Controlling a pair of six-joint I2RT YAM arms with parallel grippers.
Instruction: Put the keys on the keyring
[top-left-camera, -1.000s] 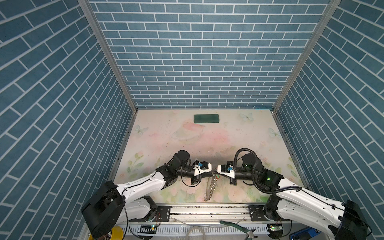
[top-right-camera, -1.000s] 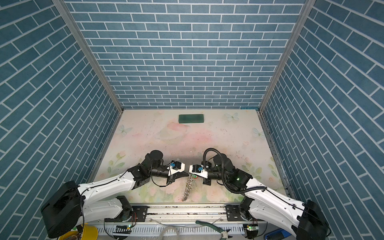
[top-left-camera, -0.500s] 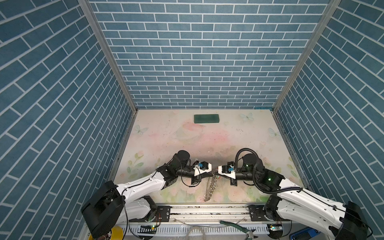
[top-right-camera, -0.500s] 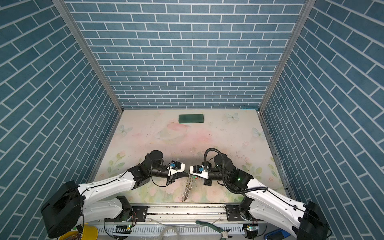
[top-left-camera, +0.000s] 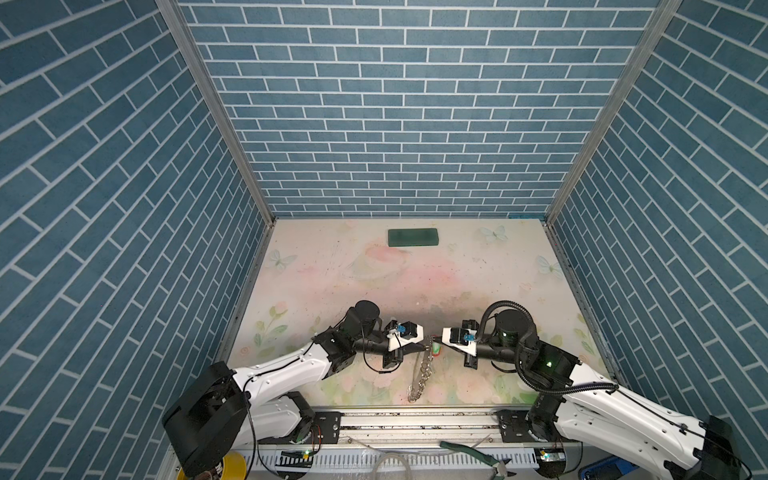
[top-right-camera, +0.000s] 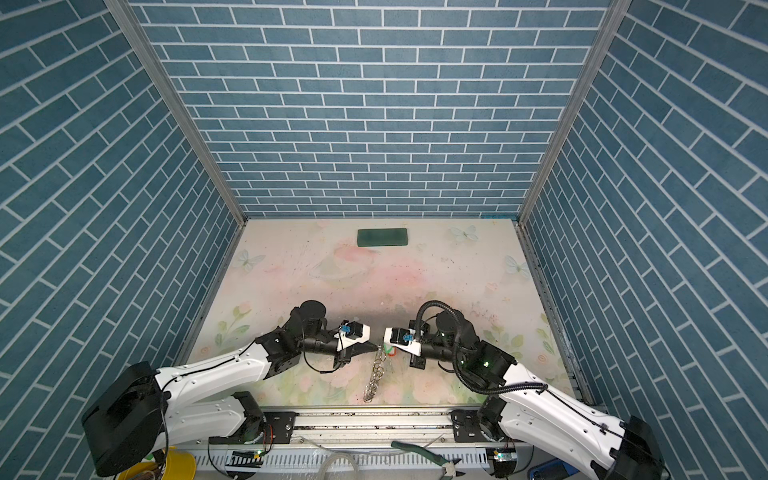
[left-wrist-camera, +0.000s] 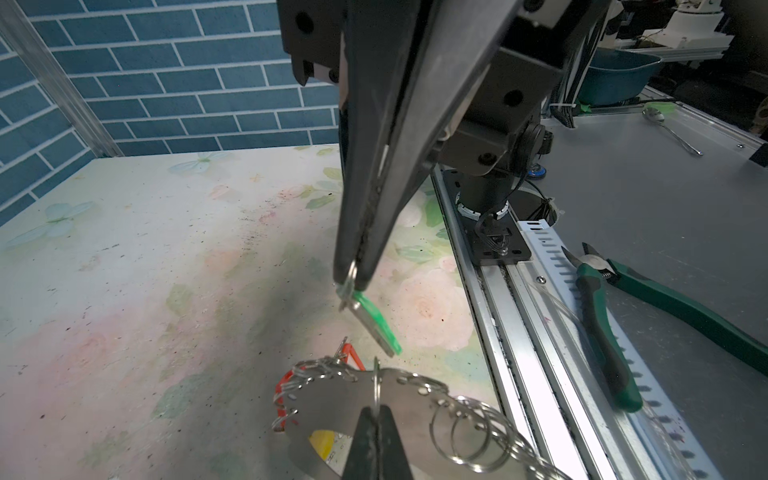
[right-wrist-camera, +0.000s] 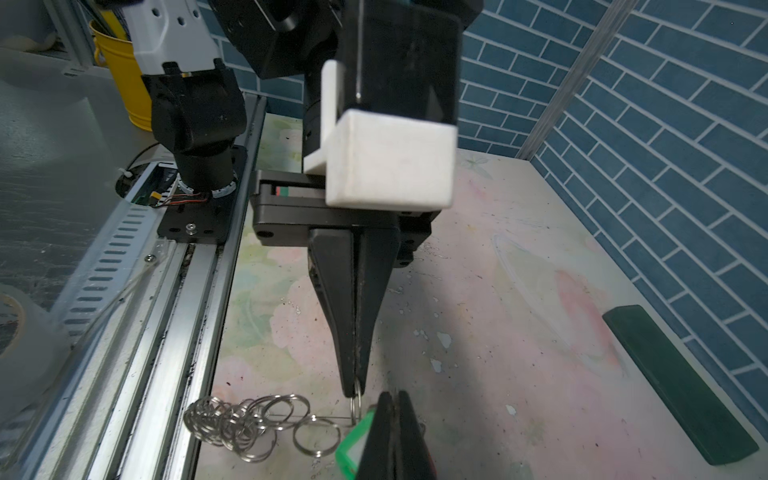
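Observation:
The keyring (left-wrist-camera: 332, 409) is a flat grey hoop fringed with silver split rings (right-wrist-camera: 241, 424). In both top views it hangs edge-on near the table's front edge (top-left-camera: 420, 374) (top-right-camera: 375, 378). My left gripper (left-wrist-camera: 376, 409) (right-wrist-camera: 354, 390) (top-left-camera: 426, 344) is shut on one split ring at the hoop's rim. Tip to tip with it, my right gripper (right-wrist-camera: 392, 397) (left-wrist-camera: 353, 282) (top-right-camera: 384, 345) is shut on the small ring of a silver key with a green tag (left-wrist-camera: 376, 322) (right-wrist-camera: 353, 449). Red (left-wrist-camera: 357, 355) and yellow (left-wrist-camera: 322, 440) tags show by the hoop.
A dark green block (top-left-camera: 413, 238) (right-wrist-camera: 681, 386) lies near the back wall. The metal rail (left-wrist-camera: 498, 316) runs along the front edge, with green-handled pliers (left-wrist-camera: 602, 316) beyond it. A yellow bucket (right-wrist-camera: 120, 70) stands off the table to the left of the left arm's base.

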